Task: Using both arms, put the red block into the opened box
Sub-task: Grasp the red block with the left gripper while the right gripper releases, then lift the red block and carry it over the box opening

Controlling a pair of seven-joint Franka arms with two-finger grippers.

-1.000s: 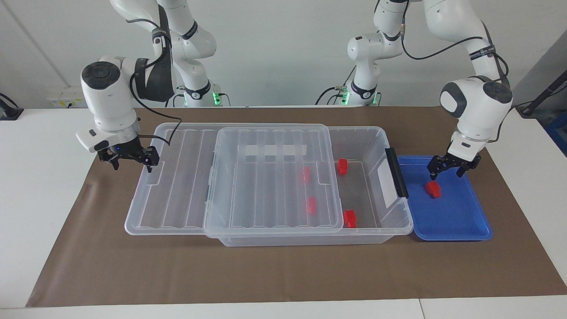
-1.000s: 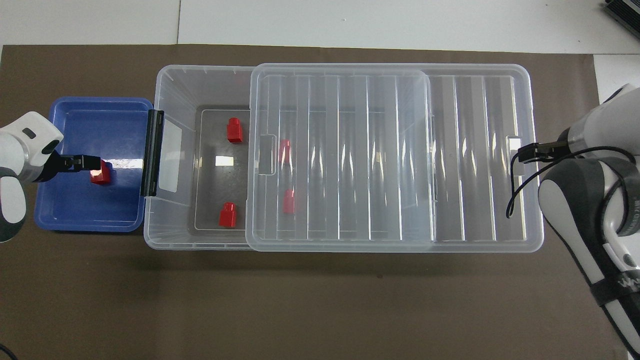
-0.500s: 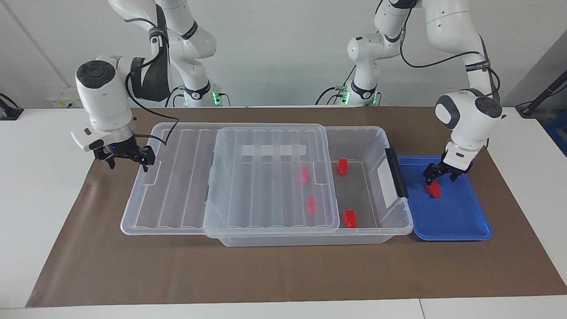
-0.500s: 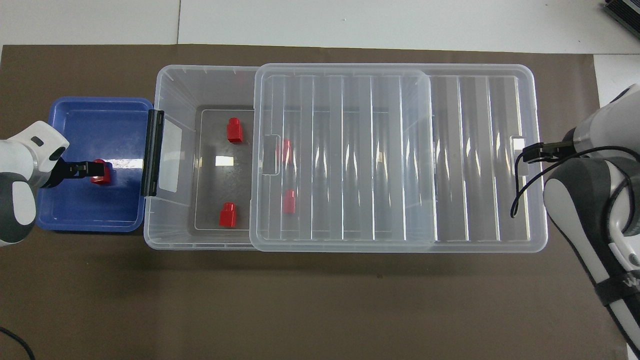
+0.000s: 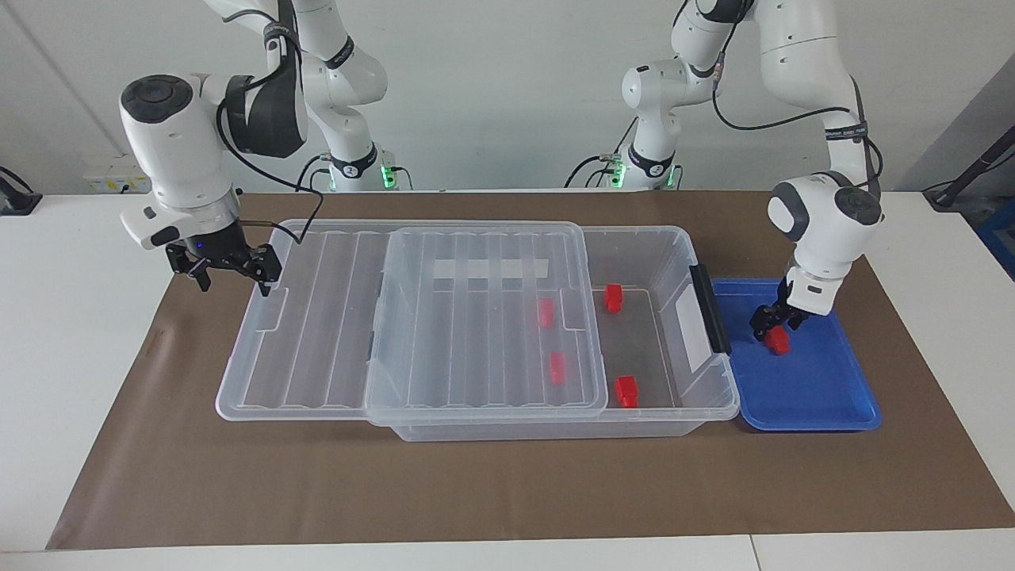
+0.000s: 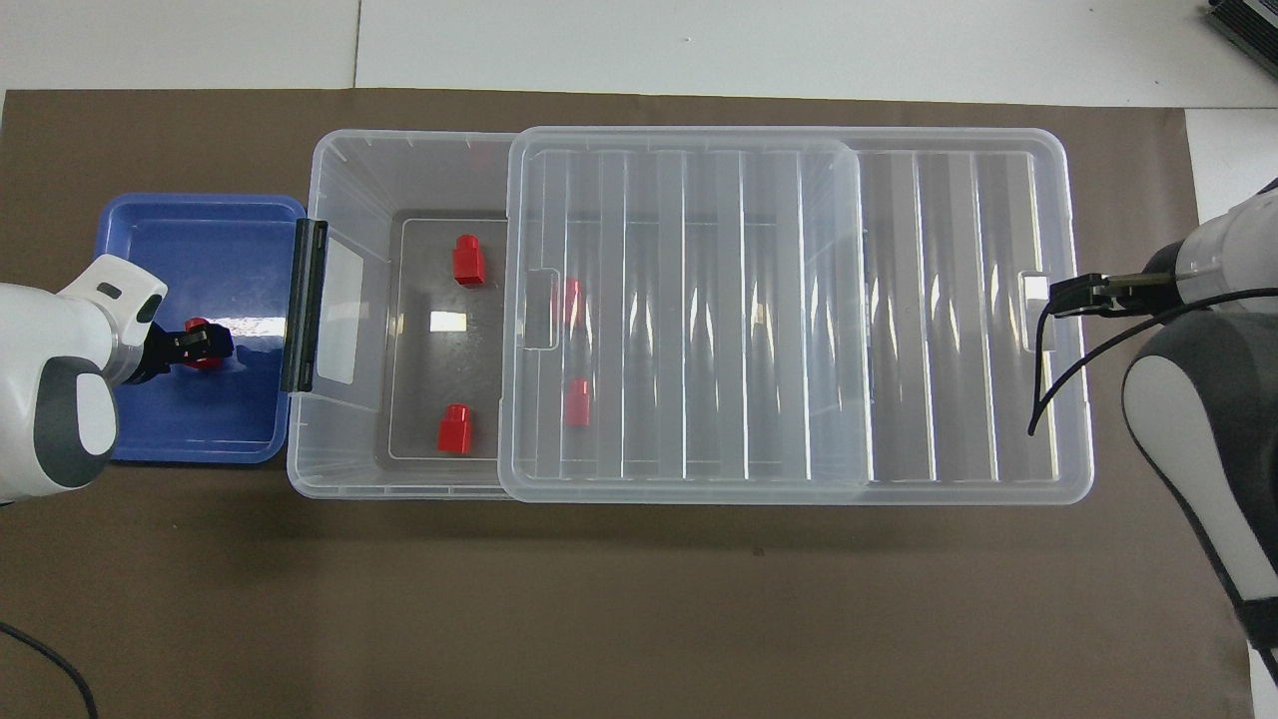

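A red block lies in the blue tray at the left arm's end of the table. My left gripper is down on it, fingers starting to close around it, and the block rests on the tray floor. The clear box stands beside the tray. Its ribbed lid is slid toward the right arm's end, leaving the tray-side part uncovered. My right gripper hangs open just above the lid's outer end, holding nothing.
Two red blocks lie on the box's uncovered floor, and two more show through the lid. A black handle caps the box end that faces the tray. Brown mat covers the table.
My left gripper came down over the red block and its fingers began to narrow around it. The lid slid a little toward the right arm's end, then my right gripper rose off it.
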